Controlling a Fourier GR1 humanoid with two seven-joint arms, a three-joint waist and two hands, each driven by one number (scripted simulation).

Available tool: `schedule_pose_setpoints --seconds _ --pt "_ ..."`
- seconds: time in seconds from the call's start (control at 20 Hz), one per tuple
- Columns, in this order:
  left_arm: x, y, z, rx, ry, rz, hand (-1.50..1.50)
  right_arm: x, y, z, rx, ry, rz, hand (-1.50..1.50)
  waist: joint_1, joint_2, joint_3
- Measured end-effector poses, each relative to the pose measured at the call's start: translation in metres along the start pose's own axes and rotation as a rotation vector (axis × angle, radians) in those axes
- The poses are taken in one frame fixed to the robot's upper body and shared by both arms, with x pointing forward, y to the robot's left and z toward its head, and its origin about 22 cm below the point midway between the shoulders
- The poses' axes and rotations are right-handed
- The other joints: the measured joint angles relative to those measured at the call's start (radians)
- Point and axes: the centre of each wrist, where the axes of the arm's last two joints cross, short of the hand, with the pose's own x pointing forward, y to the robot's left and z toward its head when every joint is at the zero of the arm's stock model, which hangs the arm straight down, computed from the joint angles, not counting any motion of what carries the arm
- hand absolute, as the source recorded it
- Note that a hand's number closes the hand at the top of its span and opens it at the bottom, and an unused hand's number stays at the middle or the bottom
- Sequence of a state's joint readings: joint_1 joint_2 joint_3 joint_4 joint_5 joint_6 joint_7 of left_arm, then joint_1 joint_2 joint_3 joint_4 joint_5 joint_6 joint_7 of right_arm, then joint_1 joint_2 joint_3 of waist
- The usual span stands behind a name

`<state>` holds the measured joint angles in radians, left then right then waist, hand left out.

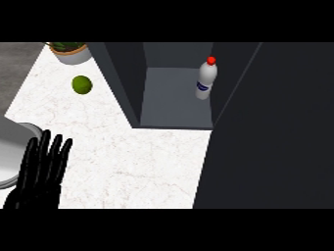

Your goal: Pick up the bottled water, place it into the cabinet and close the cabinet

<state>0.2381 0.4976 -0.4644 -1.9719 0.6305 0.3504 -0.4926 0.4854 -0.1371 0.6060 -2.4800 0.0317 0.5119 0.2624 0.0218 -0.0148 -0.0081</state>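
Right now my left hand (40, 169) sits low at the left edge, fingers straight and apart, holding nothing. Up-left: plant (69, 50), with a lime (82, 84) just below it on the counter (140, 162). Bottle (206, 78) stands upright inside the open cabinet (173, 105), by its right wall. Dark door (278, 127) fills the right.

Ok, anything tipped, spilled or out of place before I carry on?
Nothing stands out. The bottled water stands upright inside the cabinet, near its right wall; the cabinet door is open. The green fruit and the potted plant sit on the counter, nothing spilled. The left hand rests open at lower left.
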Motion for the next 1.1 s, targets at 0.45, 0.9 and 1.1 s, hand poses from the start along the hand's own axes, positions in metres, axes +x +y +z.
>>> schedule_pose_setpoints --seconds 0.45,0.9,1.1 --pt "0.01 0.019 0.009 -0.002 0.003 0.008 -1.5 0.014 0.005 -0.034 0.135 -0.021 0.139 1.5 0.012 0.002 -0.003" --pt "0.014 0.032 0.013 -0.023 -0.001 0.021 -1.5 0.021 0.003 -0.042 0.214 -0.015 0.241 1.5 0.027 0.008 -0.005" --pt "0.016 0.036 0.012 -0.025 -0.008 0.02 -1.5 0.022 0.002 -0.043 0.238 -0.017 0.262 1.5 0.037 0.013 -0.005"
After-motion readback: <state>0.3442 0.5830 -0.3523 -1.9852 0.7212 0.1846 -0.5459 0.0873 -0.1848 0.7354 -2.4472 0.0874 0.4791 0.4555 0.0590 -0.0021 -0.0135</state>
